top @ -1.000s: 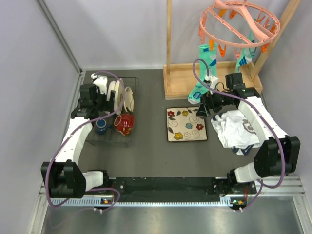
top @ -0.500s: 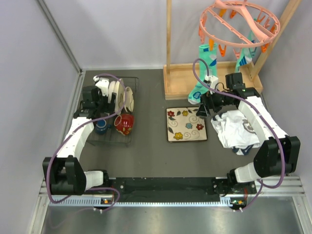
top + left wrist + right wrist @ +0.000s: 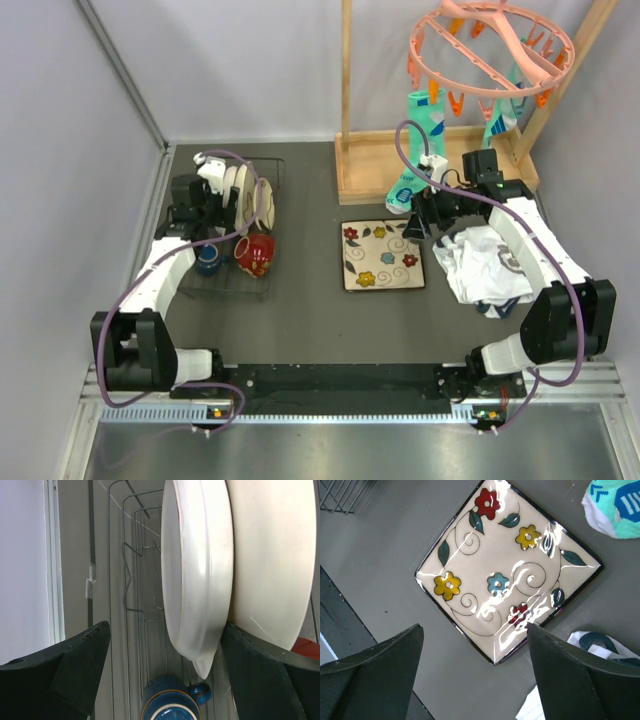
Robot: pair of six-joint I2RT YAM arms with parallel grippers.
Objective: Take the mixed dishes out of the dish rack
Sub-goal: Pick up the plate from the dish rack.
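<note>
Evidently left claw [image 3: 165, 629] and right claw [image 3: 475, 628] gape over dark tabletop [image 3: 310, 305] between lilac walls [image 3: 250, 70].

From top, down over whole table [image 3: 310, 300]; from wrists, close on dish rack [image 3: 125, 580] and square cream floral plate [image 3: 505, 580], both shared with top.

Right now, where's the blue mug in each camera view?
Top external: the blue mug is left of centre, in the dish rack, next to the red mug.
Left wrist: bottom centre, just below the big cream dish.
Right wrist: not in it.
Shared landmark: the rack's wires, centre-left in the left wrist view and in the top-left corner of the right wrist view.
</note>
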